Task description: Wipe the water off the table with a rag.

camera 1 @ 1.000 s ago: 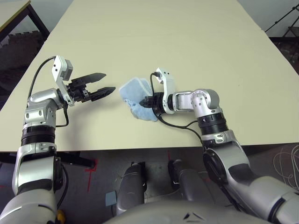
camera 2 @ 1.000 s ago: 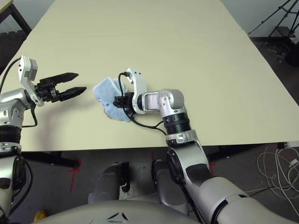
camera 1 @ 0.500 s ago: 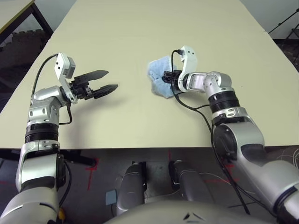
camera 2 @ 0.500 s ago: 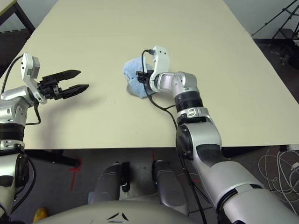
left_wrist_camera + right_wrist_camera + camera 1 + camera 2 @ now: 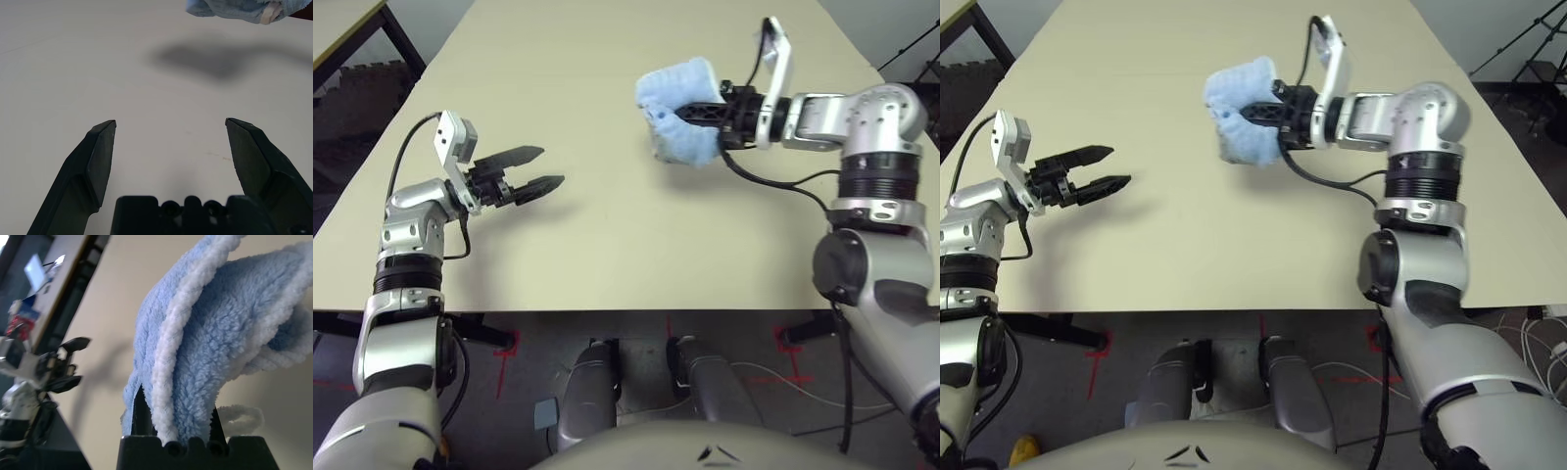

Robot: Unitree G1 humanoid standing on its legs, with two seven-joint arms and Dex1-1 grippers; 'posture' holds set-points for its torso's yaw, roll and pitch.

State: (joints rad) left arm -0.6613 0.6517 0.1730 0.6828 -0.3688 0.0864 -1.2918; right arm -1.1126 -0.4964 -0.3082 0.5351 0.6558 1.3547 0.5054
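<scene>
The right gripper point(image 5: 705, 113) pinches the rag point(image 5: 677, 110) in its fingers, lifted off the bench point(image 5: 607, 245) toward one o'clock. The left gripper point(image 5: 536, 167) waits, fingers wide. No water seems visible, so wiping may be done.

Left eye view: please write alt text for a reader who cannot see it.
The right gripper holds a fluffy light blue terry rag above a pale beige table. The left gripper, its black fingers open and holding nothing, hovers over the table's left side.
</scene>
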